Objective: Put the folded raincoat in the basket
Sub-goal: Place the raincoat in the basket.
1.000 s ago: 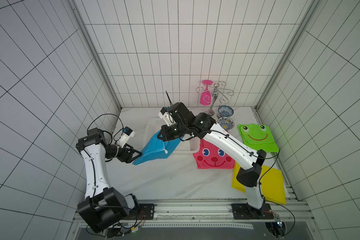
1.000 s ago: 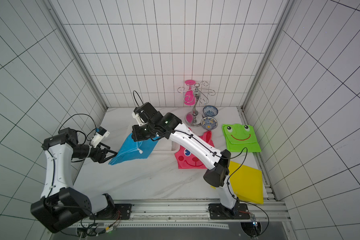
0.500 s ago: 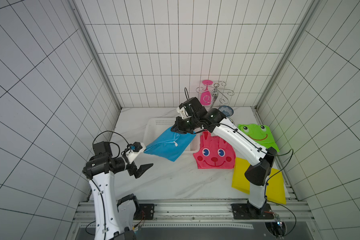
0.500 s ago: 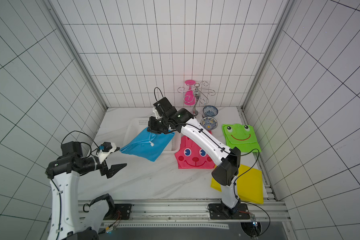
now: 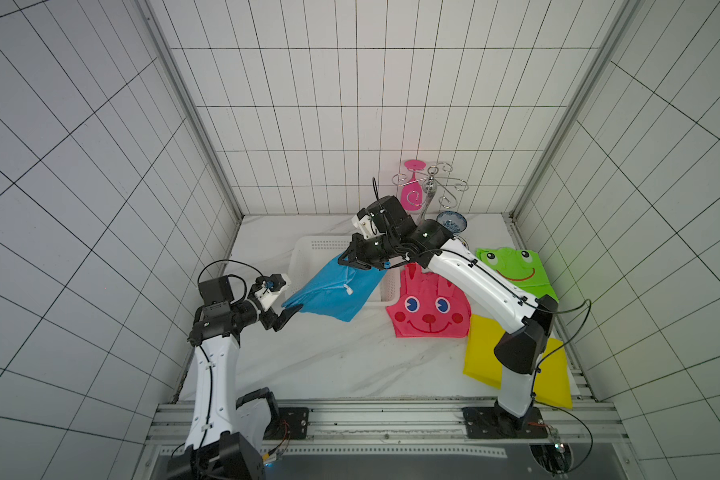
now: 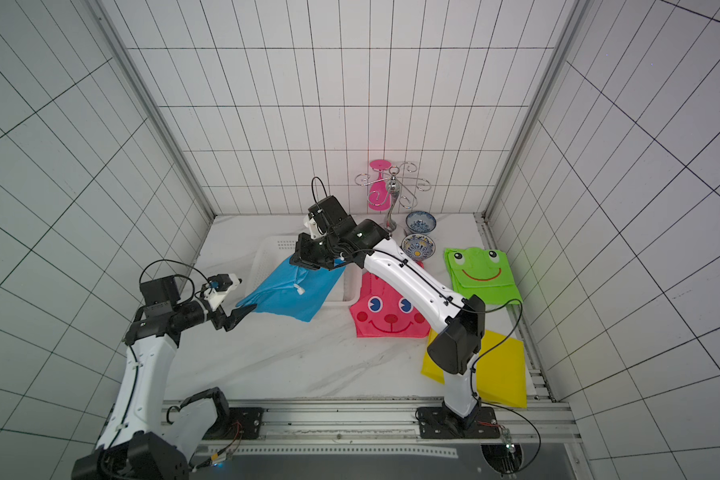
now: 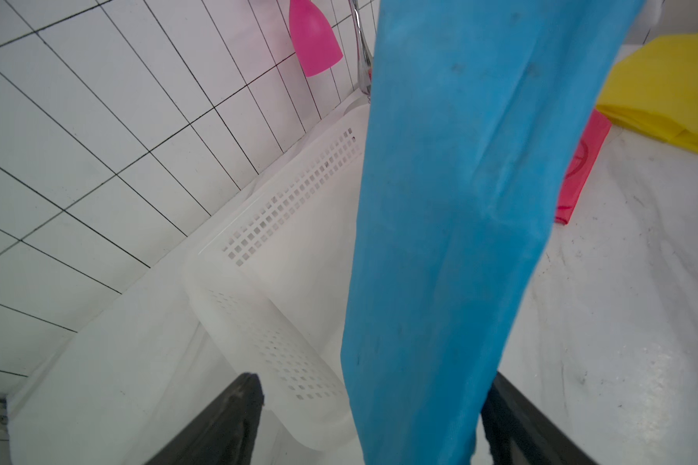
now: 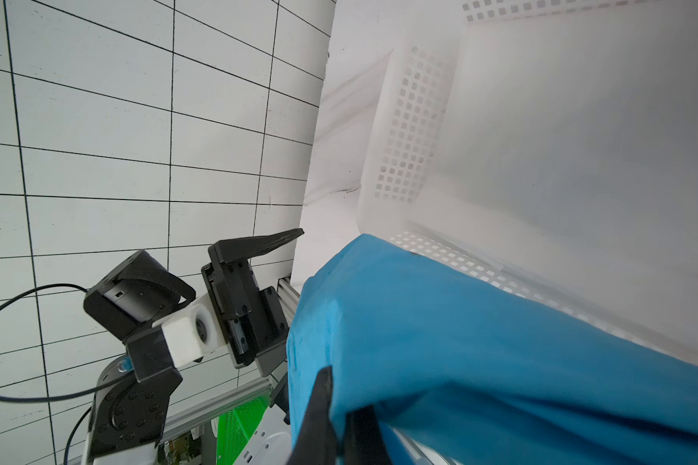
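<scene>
Marble bench [image 5: 329, 361]: blue raincoat [image 5: 333, 291] looks light, limp, slick; right tool [image 5: 344, 261] clamps top edge, left tool [image 5: 285, 318] gapes around low corner, so pinch there.

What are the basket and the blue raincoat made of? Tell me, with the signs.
Basket: rigid white plastic, smooth and slightly glossy; moulded grids of square holes in its walls. Raincoat: thin, soft blue sheet, matte, likely coated fabric or plastic film; it sags and creases where it hangs.
</scene>
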Controlling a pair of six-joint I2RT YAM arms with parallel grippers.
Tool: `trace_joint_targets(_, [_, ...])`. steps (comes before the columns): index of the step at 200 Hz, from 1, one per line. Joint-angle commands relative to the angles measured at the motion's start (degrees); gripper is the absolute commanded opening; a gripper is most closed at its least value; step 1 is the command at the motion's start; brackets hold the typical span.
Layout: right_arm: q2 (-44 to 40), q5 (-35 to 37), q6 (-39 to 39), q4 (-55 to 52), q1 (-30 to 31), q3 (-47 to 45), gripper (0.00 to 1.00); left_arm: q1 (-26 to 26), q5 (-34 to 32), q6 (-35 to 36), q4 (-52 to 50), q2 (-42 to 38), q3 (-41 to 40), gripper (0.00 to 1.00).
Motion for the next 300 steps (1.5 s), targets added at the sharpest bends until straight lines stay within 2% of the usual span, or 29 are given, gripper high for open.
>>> trace_joint_targets(1, [-1.7, -2.1, 1.9, 3.9, -0.7, -1.4, 0.00, -0.6, 1.7, 1.3, 3.1, 0.3, 0.1, 0.58])
trace_joint_targets(18, [-1.4, -2.4, 2.7, 4.4, -1.0, -1.5, 0.00, -1.0, 0.7, 1.4, -0.3, 2.0, 3.4, 0.27])
trace_joint_targets(21, [-1.5, -2.4, 2.8, 4.4, -1.1, -1.6, 0.00, -1.0, 0.6, 1.7, -1.6, 2.5, 4.4, 0.18])
trace_joint_targets(25, [-1.4, -2.3, 3.1, 4.5, -1.2, -1.7, 0.00, -1.0, 0.6, 2.4, -3.4, 3.2, 5.8, 0.01])
trace_joint_targets(26, [-1.4, -2.3, 3.1, 4.5, -1.3, -1.8, 0.00, -1.0, 0.6, 2.5, -3.9, 3.5, 6.4, 0.00])
trace_joint_targets(40, [-1.6, -2.1, 3.7, 5.0, -1.8, -2.6, 0.00, -1.2, 0.5, 5.1, -11.1, 6.9, 13.2, 0.00])
trace_joint_targets(58, [-2.3, -2.7, 5.7, 7.9, -3.0, -4.7, 0.00, -2.1, 0.1, 12.4, -22.9, 11.8, 21.6, 0.00])
trace_joint_targets(79, [-3.0, -2.7, 7.2, 11.0, -4.6, -5.8, 0.00, -2.9, -1.5, 12.2, -25.2, 15.0, 29.7, 0.00])
trace_joint_targets(105, [-1.6, -4.1, 5.3, 11.9, -7.9, -2.2, 0.00, -3.9, -3.8, 4.0, -16.4, 15.9, 35.0, 0.00])
trace_joint_targets(120, [0.0, -4.8, 3.6, 12.3, -9.9, 0.8, 0.00, -6.5, -8.5, -1.0, -8.6, 16.6, 36.6, 0.00])
trace_joint_targets(144, [3.2, -5.4, 2.4, 16.1, -13.3, 4.4, 0.00, -12.1, -18.6, -5.3, 3.6, 19.2, 38.0, 0.00])
trace_joint_targets(163, [6.0, -5.5, 2.4, 19.7, -15.8, 6.8, 0.00, -13.0, -20.5, -10.5, 9.0, 24.4, 42.3, 0.00])
trace_joint_targets(198, [12.9, -2.7, 1.8, 19.7, -19.7, 15.0, 0.00, -15.2, -25.2, -9.7, 13.7, 35.1, 51.2, 0.00])
trace_joint_targets(237, [20.0, -0.4, 1.1, 21.1, -22.0, 21.6, 0.00, -17.6, -28.5, -6.1, 23.0, 44.1, 53.8, 0.00])
trace_joint_targets(262, [22.7, 0.1, 1.3, 20.9, -23.0, 21.2, 0.00, -18.6, -31.9, -2.2, 25.7, 46.4, 50.9, 0.00])
trace_joint_targets(280, [24.1, -1.2, 3.0, 16.7, -23.4, 20.6, 0.00, -18.6, -30.9, -2.3, 27.1, 46.1, 46.6, 0.00])
trace_joint_targets(300, [21.6, -2.1, 4.2, 16.7, -23.1, 13.9, 0.00, -18.4, -26.4, 0.1, 20.2, 43.8, 43.2, 0.00])
